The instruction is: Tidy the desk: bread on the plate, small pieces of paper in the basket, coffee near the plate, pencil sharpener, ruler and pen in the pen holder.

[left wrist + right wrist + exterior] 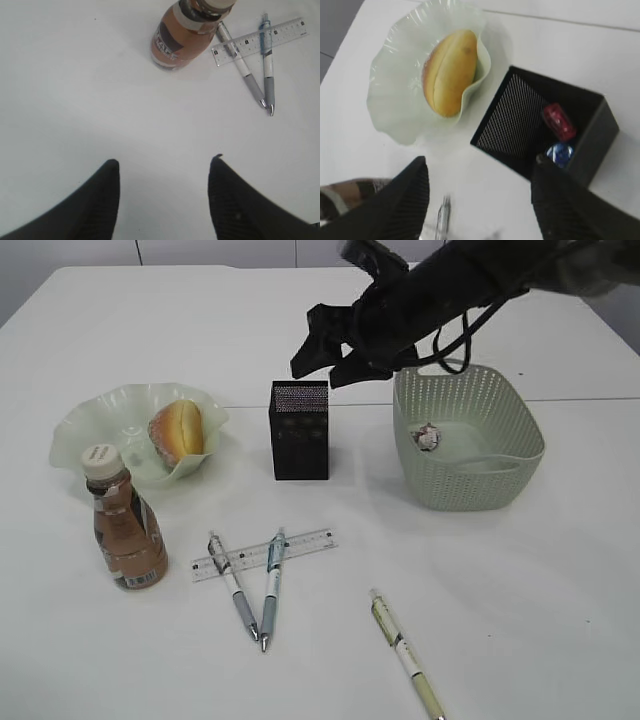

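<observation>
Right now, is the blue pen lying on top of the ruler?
Touching. In the left wrist view the blue-clipped pen crosses over the clear ruler, covering its markings with no gap; the exterior view shows the same crossing.

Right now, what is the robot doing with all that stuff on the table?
It is tidying. The right gripper hangs open above the black pen holder, where a red and a blue sharpener lie. The bread sits on the plate, paper in the basket. Three pens and the ruler wait on the table.
</observation>
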